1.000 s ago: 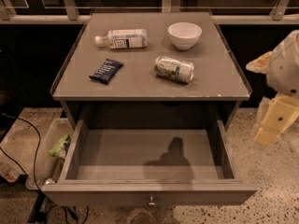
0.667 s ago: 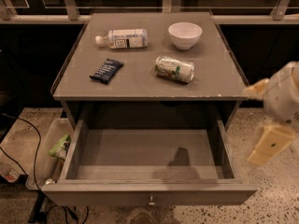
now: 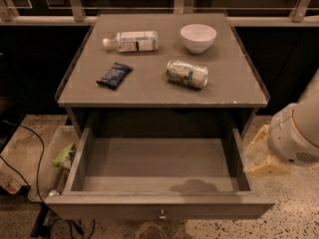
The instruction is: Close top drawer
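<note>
**A:** What is seen as the largest thing, and where is the task's thing set against it?

**B:** A grey cabinet (image 3: 149, 91) is seen in the middle of the view; the top drawer (image 3: 114, 210) is pulled far out from the cabinet's front, just under its top surface; the drawer's inside floor and side walls are exposed; a faint shadow (image 3: 192, 185) is cast on that floor, toward the cabinet's right side.

**A:** Where is the gripper found?

**B:** The gripper (image 3: 259, 156) is held off the cabinet's right side, just beside the drawer's right wall; whether that wall is touched cannot be told; the gripper is carried by a rounded white arm (image 3: 299, 133), which is seen further out from the cabinet; whether the gripper is open or closed cannot be told.

**A:** And the smaller things?

**B:** A clear plastic bin (image 3: 47, 163) is set on the floor at the cabinet's left side, with something green seen in it; on the cabinet's top, a plastic bottle (image 3: 132, 41) is laid on its side at the rear left; a white bowl (image 3: 198, 37) is stood upright at the rear right; a can (image 3: 187, 74) is laid on its side in front of the bowl; a dark packet (image 3: 114, 75) is laid flat in front of the bottle; a small round metal knob (image 3: 162, 215) is fixed at the centre of the drawer's front.
</note>
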Controlling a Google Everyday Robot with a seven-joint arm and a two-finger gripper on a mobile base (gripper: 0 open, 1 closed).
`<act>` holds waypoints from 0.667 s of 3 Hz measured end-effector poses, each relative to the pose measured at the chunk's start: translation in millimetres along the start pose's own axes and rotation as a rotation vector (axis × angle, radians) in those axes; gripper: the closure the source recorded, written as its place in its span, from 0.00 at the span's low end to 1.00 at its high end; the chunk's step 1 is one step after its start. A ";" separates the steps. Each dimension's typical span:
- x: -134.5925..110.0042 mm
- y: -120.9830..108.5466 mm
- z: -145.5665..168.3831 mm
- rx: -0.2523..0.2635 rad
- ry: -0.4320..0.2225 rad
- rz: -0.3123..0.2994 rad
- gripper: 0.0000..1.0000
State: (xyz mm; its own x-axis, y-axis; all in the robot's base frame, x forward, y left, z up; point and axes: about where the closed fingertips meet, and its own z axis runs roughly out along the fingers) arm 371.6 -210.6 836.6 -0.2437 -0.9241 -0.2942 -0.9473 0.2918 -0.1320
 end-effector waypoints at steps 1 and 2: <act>-0.2 -0.2 -0.2 0.001 0.000 0.000 0.83; -0.8 5.9 13.1 -0.020 -0.025 0.007 1.00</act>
State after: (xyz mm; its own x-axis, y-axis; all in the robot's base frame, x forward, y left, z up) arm 369.0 -204.9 823.7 -0.2456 -0.9155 -0.3188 -0.9496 0.2934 -0.1108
